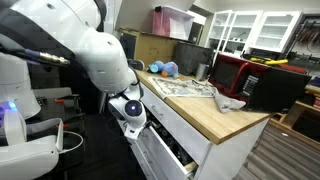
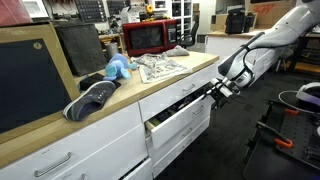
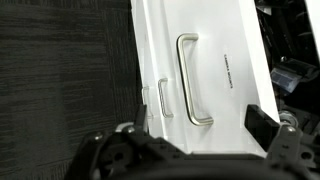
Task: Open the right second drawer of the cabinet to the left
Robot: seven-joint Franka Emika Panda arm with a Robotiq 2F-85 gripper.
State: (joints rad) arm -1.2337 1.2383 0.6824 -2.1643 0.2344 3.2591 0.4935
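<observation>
- The cabinet has flat white fronts with slim silver bar handles, under a pale wooden butcher-block top.
- The drawer, in the second row toward the right, stands partly pulled out. Its inside is a dark gap and the contents are too dim to make out.
- The gripper is released, its black fingers spread wide, with the rounded metal handle just ahead between them.
- On the top lie crumpled newspaper, a blue soft toy and a grey slipper, with a glossy red microwave farther back.
</observation>
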